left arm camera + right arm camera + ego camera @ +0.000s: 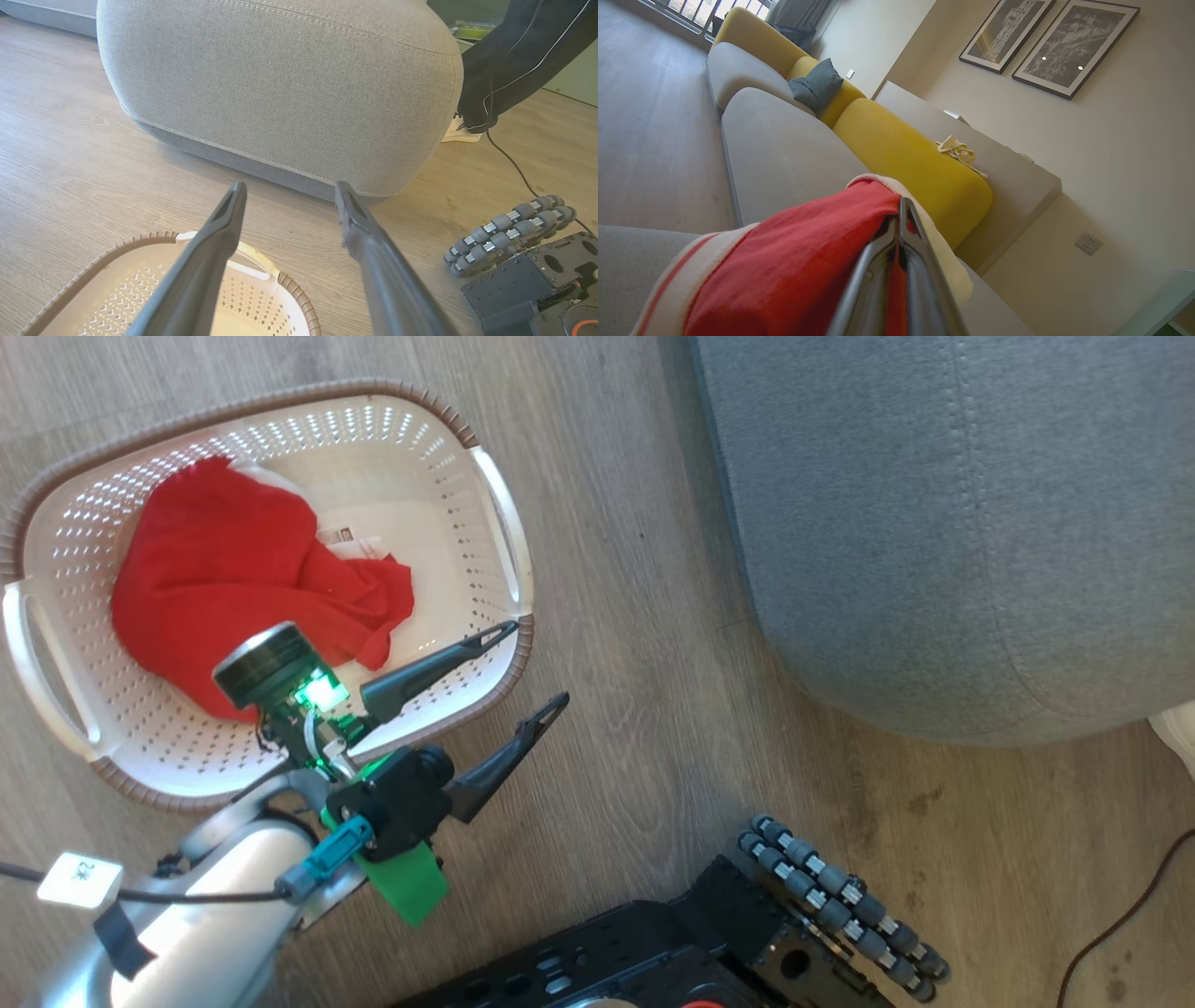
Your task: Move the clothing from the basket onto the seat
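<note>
A cream basket [504, 537] with a brown rim stands on the wood floor at the left, and red clothing [224, 569] lies bunched inside it. My left gripper [537, 667] hangs open over the basket's near right corner, empty, fingers pointing toward the grey seat [934, 523]. In the left wrist view the two fingers [219, 233] spread wide above the basket rim [294, 289], facing the seat's rounded front [280, 93]. My right gripper [901, 219] is shut on a red garment with white trim [798, 270], held above the grey seat cushion [775, 154].
The robot's dark base with its roller wheel [840, 905] sits at the bottom right. A person's dark trouser leg and white shoe [460, 133] stand beside the seat, with a cable [514, 163] on the floor. Yellow backrest cushions [906, 163] run behind the seat.
</note>
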You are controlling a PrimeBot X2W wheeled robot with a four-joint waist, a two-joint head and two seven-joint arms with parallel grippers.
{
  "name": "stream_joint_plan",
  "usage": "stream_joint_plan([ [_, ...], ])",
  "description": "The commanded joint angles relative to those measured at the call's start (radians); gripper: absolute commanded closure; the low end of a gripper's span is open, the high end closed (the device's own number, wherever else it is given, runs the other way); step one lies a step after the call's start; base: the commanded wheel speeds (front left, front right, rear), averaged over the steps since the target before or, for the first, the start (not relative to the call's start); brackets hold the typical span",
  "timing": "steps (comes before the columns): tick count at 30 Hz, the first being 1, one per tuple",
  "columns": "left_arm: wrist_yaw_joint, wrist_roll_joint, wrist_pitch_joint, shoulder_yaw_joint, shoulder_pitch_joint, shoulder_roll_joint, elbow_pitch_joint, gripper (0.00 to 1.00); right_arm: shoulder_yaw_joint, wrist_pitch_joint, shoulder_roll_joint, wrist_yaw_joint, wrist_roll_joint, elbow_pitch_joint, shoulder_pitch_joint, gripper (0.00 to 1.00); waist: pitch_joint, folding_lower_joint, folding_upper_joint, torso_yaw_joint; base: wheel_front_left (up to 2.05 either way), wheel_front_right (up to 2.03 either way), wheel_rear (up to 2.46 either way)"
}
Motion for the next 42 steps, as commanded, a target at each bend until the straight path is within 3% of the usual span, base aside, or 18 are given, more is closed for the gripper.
stream_joint_plan([
  [1,-0.001,0.008,-0.005,0.021,-0.016,0.019,-0.035,0.00,-0.016,0.001,-0.020,0.000,-0.001,-0.012,-0.014,1.00,0.005,0.0000,0.0000,0.006,0.00,0.00,0.00],
  [8,-0.001,0.011,-0.005,0.032,-0.022,0.003,-0.035,0.00,-0.037,0.001,0.001,0.000,-0.038,0.150,0.003,1.00,0.013,0.0000,0.0000,0.022,0.00,0.00,0.00],
  [15,-0.001,0.006,-0.005,0.047,-0.015,-0.001,-0.030,0.00,0.075,0.001,-0.016,0.000,-0.048,0.452,0.012,1.00,0.001,0.0000,0.0000,0.022,0.00,0.00,0.00],
  [19,-0.001,0.006,-0.005,0.051,-0.009,-0.001,-0.030,0.00,0.125,0.001,-0.038,0.000,-0.005,0.545,-0.016,1.00,-0.004,0.0000,0.0000,0.016,0.00,0.00,0.00],
  [20,-0.001,0.006,-0.005,0.051,-0.010,-0.001,-0.030,0.00,0.135,0.001,-0.043,0.000,0.003,0.550,-0.019,0.70,-0.006,0.0000,0.0000,0.015,0.00,0.00,0.00],
  [21,-0.001,0.005,-0.005,0.051,-0.010,-0.003,-0.029,0.00,0.144,0.001,-0.046,0.000,0.013,0.549,-0.020,0.20,-0.009,0.0000,0.0000,0.014,0.00,0.00,0.00],
  [22,-0.001,0.005,-0.005,0.051,-0.010,-0.004,-0.027,0.00,0.146,0.001,-0.049,0.000,0.026,0.546,-0.019,0.00,-0.013,0.0000,0.0000,0.013,0.00,0.00,0.00],
  [29,-0.001,0.005,-0.005,0.024,-0.007,-0.015,-0.014,0.00,0.222,0.001,-0.072,0.000,0.035,0.461,0.023,0.00,-0.066,0.0000,0.0000,-0.002,0.00,0.00,0.00],
  [42,-0.001,-0.008,-0.005,0.040,0.035,-0.125,0.064,0.00,0.293,0.001,-0.097,0.000,0.070,0.273,0.144,0.00,-0.309,0.0000,0.0000,-0.018,0.00,0.00,0.00],
])
